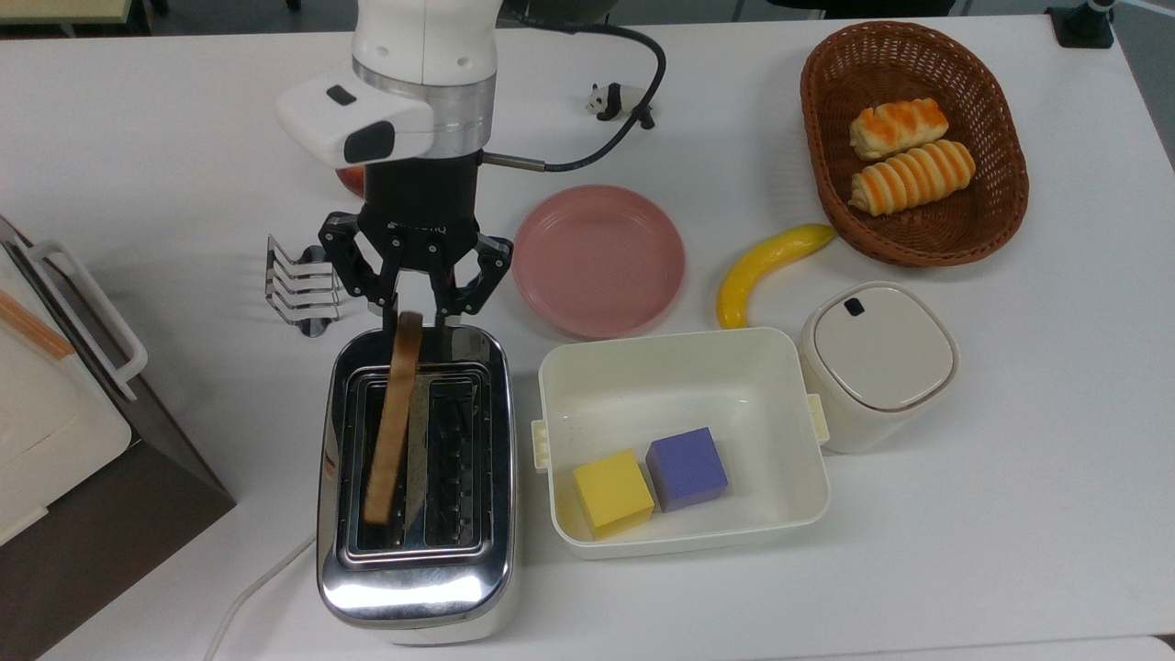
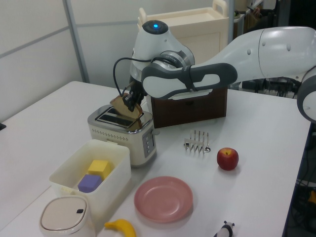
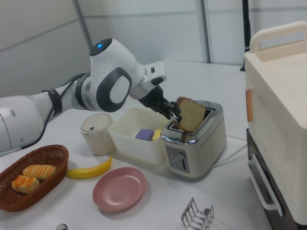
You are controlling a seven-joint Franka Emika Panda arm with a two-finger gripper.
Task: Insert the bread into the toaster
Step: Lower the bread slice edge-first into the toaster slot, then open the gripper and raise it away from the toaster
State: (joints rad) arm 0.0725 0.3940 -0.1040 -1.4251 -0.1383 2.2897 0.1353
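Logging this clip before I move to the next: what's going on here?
A single robot arm is loading the toaster. Its gripper is open around the top corner of the bread, which stands on edge, partly down in the top view's left slot and leaning in the right view. The other slot is empty.

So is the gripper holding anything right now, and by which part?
Nothing. The gripper has its fingers spread either side of the bread's top end; the slice stands in the toaster's slot.
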